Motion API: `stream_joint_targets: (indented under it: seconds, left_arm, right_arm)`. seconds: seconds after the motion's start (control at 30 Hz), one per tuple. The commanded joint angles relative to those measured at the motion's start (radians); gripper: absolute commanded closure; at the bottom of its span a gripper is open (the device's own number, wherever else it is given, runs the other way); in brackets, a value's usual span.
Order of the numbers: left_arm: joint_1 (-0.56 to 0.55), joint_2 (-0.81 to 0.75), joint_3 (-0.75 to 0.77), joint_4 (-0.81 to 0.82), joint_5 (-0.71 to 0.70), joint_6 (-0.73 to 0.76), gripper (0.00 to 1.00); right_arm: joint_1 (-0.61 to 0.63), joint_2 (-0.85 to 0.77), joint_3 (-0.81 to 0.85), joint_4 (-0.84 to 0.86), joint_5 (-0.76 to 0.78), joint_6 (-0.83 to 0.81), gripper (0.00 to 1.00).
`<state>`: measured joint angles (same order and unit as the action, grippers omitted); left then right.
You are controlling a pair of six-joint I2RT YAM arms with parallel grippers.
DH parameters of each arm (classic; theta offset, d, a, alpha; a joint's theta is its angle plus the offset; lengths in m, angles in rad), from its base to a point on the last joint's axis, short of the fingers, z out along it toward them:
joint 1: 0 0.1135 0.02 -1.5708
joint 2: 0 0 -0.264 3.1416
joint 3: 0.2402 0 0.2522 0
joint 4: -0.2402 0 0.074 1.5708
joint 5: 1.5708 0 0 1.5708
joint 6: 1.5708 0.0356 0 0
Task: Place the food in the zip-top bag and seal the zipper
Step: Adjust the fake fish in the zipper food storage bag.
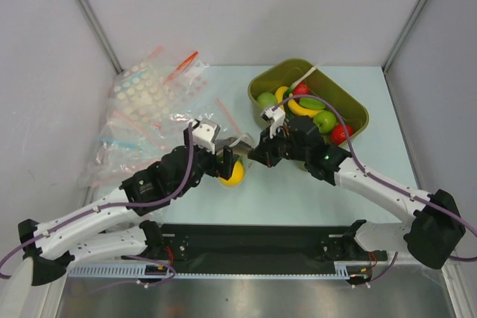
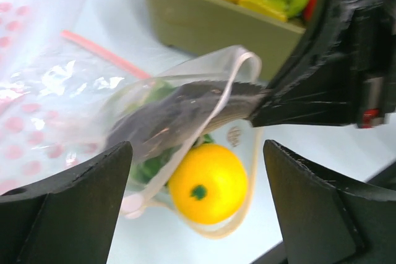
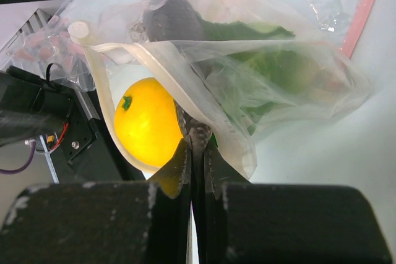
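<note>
The zip-top bag (image 1: 240,141) hangs between my two grippers at the table's middle. My right gripper (image 3: 197,134) is shut on the end of a long dark grey item that reaches into the bag through its mouth. The green lettuce (image 3: 272,69) lies inside the bag (image 3: 297,91). The yellow-orange fruit (image 3: 147,122) sits in the mouth, ringed by the open zipper (image 3: 111,47). My left gripper (image 2: 197,146) is open wide, its fingers either side of the fruit (image 2: 207,182) and the bag (image 2: 173,109), touching neither. In the top view the fruit (image 1: 232,174) shows just below the left gripper (image 1: 223,156).
An olive bin (image 1: 350,106) with bananas, green and red fruit stands at the back right, close behind the right arm. A pile of other clear bags with pink and red strips (image 1: 149,102) lies at the back left. Enclosure walls close in the sides.
</note>
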<state>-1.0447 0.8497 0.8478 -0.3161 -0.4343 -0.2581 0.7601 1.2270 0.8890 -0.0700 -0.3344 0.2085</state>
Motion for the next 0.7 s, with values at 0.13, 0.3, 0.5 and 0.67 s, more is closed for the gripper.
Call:
stream_joint_targets:
  seconds: [0.13,0.3,0.5,0.67]
  left_arm:
    - [-0.015,0.031,0.059,-0.063,-0.185,0.051,0.18]
    - [-0.018,0.081,0.082,-0.106,-0.195,0.040,0.30]
    - [-0.020,0.190,0.142,-0.208,-0.280,0.005,0.55]
    - [-0.021,0.253,0.183,-0.267,-0.351,-0.024,0.68]
  right_arm:
    - [-0.025,-0.014,0.011,0.096,-0.032,0.028,1.00]
    - [-0.035,-0.024,0.005,0.105,-0.043,0.037,1.00]
    - [-0.042,-0.031,0.001,0.110,-0.054,0.046,1.00]
    - [-0.044,-0.031,-0.002,0.114,-0.061,0.049,1.00]
